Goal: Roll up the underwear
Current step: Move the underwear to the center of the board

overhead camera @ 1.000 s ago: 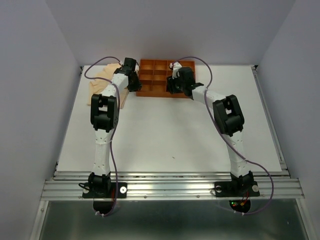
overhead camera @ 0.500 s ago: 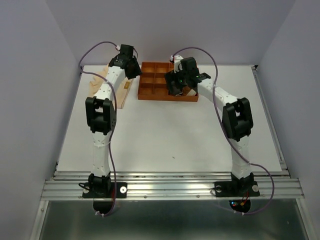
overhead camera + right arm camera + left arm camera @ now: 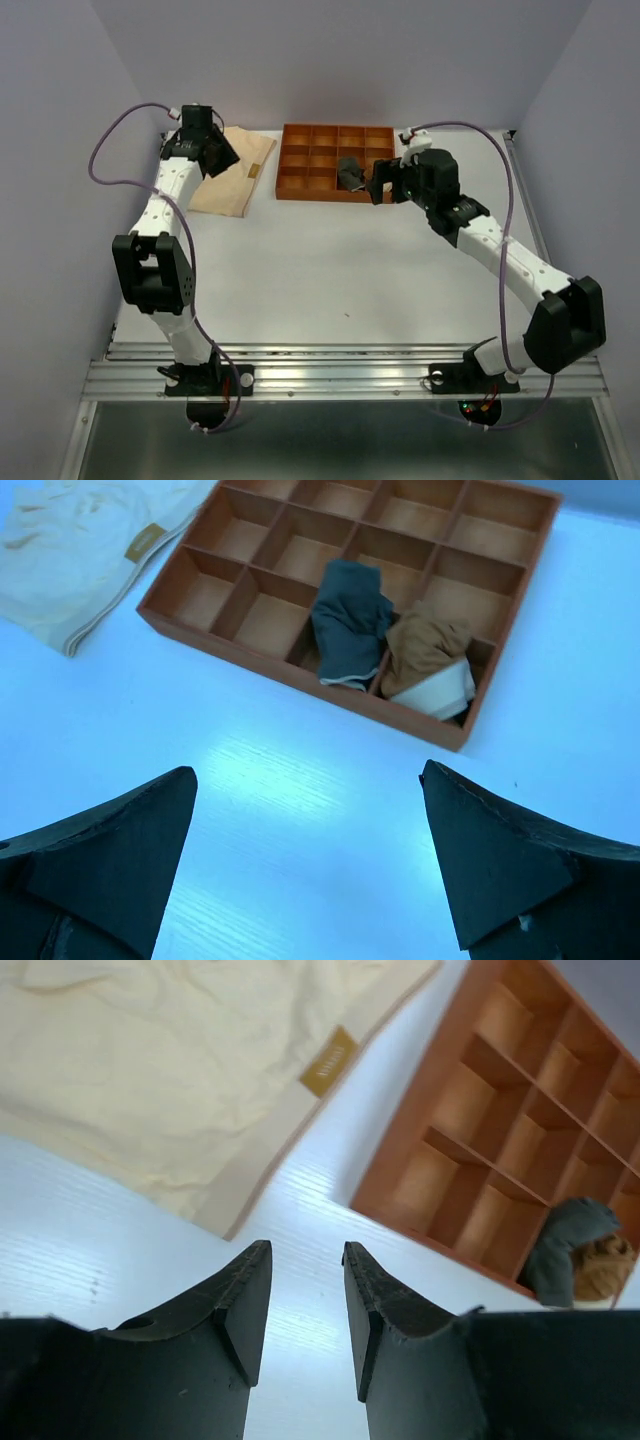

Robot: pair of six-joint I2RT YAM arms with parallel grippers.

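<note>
orange-brown tray (image 3: 300, 675), a grid four cells across and three deep, sits at the far middle of the table (image 3: 330, 270). dark grey underwear (image 3: 350, 625) is bundled in the near row, third cell from the left in the right wrist view, slumping over the divider behind it, long axis roughly near-to-far. rust-brown underwear (image 3: 425, 645) with a cream waistband is bunched in the near right corner cell, touching the grey one, waistband on the near side.

pale peach underwear (image 3: 235, 175) lies flat and unrolled on the table just left of the tray. its long axis runs near-to-far with a slight tilt. the waistband edge and tan label (image 3: 330, 1060) face the tray.

left gripper (image 3: 305, 1310) hangs over the far left part of the peach piece, fingers narrowly parted with nothing between them; the cloth lies ahead-left of them. right gripper (image 3: 307, 780) is spread wide and empty over bare table just in front of the tray's near right side. both bundles lie straight ahead of it, apart from the fingers.
</note>
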